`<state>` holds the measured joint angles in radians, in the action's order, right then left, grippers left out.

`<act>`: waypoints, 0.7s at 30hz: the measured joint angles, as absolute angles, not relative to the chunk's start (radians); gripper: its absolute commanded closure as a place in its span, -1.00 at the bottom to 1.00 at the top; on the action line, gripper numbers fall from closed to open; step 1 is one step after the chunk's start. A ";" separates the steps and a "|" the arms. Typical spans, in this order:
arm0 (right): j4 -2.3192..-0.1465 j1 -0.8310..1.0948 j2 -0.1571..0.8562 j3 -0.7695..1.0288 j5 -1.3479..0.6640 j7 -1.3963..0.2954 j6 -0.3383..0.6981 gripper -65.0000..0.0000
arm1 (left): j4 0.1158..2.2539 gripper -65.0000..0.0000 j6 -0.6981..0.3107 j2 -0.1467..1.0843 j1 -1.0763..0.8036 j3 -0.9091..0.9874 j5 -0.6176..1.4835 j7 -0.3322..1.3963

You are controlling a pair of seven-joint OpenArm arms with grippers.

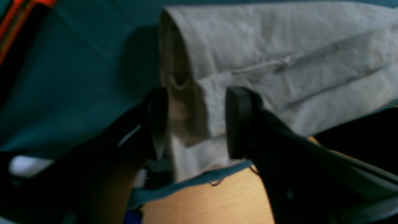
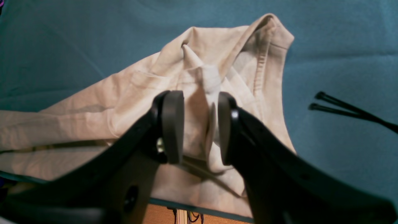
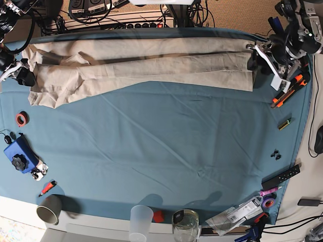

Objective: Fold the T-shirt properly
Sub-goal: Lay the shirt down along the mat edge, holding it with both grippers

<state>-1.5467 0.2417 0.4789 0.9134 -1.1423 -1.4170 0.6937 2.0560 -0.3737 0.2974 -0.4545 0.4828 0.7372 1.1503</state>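
The beige T-shirt (image 3: 141,65) lies folded into a long strip along the far side of the teal table cloth (image 3: 161,151). My left gripper (image 3: 255,58) hovers at the strip's right end. In the left wrist view its jaws stand wide apart (image 1: 196,124) over the folded edge of the T-shirt (image 1: 279,46), gripping nothing. My right gripper (image 3: 22,75) is at the strip's left end. Seen from the right wrist, it is open (image 2: 199,124) with a raised ridge of the T-shirt (image 2: 124,93) standing loose between its pads.
A red tape ring (image 3: 20,119), a blue device (image 3: 19,156) and a paper cup (image 3: 49,212) sit at the left. A plastic cup (image 3: 141,219) and a jar (image 3: 185,224) stand at the front edge. Orange tools (image 3: 287,93) and a black remote (image 3: 281,177) lie right.
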 measured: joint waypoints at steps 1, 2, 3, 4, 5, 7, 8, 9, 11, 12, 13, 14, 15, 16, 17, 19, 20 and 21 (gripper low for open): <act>-1.547 0.242 0.479 0.913 -1.142 -1.417 0.694 0.42 | 2.056 0.07 -0.374 0.279 -0.454 0.483 0.737 1.150; -1.547 0.242 0.479 0.913 -1.142 -1.417 0.694 0.42 | 2.050 0.07 -0.374 0.263 -0.452 0.483 0.738 1.150; -1.547 0.241 0.479 0.913 -1.143 -1.417 0.694 0.42 | 2.040 0.07 -0.374 0.249 -0.449 0.483 0.738 1.149; -1.547 0.242 0.479 0.913 -1.143 -1.417 0.694 0.42 | 2.030 0.07 -0.374 0.238 -0.449 0.483 0.731 1.147; -1.547 0.241 0.479 0.913 -1.142 -1.417 0.694 0.42 | 2.020 0.07 -0.374 0.229 -0.448 0.483 0.707 1.143; -1.547 0.242 0.479 0.913 -1.142 -1.417 0.694 0.42 | 2.007 0.07 -0.334 0.220 -0.449 0.483 0.661 1.143; -1.547 0.241 0.479 0.913 -1.142 -1.417 0.694 0.42 | 1.999 0.07 -0.329 0.220 -0.449 0.484 0.650 1.142; -1.547 0.241 0.479 0.913 -1.143 -1.417 0.694 0.42 | 1.994 0.07 -0.329 0.220 -0.448 0.485 0.639 1.142; -1.547 0.242 0.479 0.913 -1.143 -1.417 0.694 0.42 | 1.974 0.07 -0.329 0.220 -0.448 0.485 0.640 1.138; -1.547 0.241 0.479 0.913 -1.143 -1.417 0.694 0.42 | 1.960 0.07 -0.330 0.220 -0.446 0.485 0.641 1.135; -1.547 0.241 0.479 0.913 -1.143 -1.417 0.694 0.42 | 1.945 0.07 -0.330 0.220 -0.446 0.485 0.655 1.127; -1.547 0.241 0.479 0.913 -1.143 -1.417 0.694 0.42 | 1.934 0.07 -0.332 0.222 -0.445 0.486 0.670 1.124; -1.547 0.241 0.479 0.913 -1.143 -1.417 0.694 0.42 | 1.921 0.07 -0.334 0.224 -0.444 0.486 0.688 1.122; -1.547 0.242 0.479 0.913 -1.142 -1.417 0.694 0.42 | 1.908 0.07 -0.335 0.226 -0.442 0.487 0.711 1.120; -1.547 0.242 0.479 0.913 -1.143 -1.417 0.694 0.42 | 1.896 0.07 -0.337 0.227 -0.440 0.490 0.727 1.116; -1.547 0.241 0.479 0.913 -1.142 -1.417 0.694 0.42 | 1.882 0.09 -0.339 0.228 -0.440 0.493 0.746 1.108; -1.547 0.241 0.479 0.913 -1.143 -1.417 0.694 0.42 | 1.883 0.14 -0.338 0.228 -0.440 0.493 0.746 1.109; -1.547 0.242 0.479 0.913 -1.143 -1.417 0.694 0.42 | 1.883 0.22 -0.337 0.228 -0.440 0.493 0.748 1.111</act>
<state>-1.5467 0.2417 0.4786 0.9134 -1.1427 -1.4170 0.6937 1.8828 -0.3367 0.2279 -0.4397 0.4927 0.7483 1.1114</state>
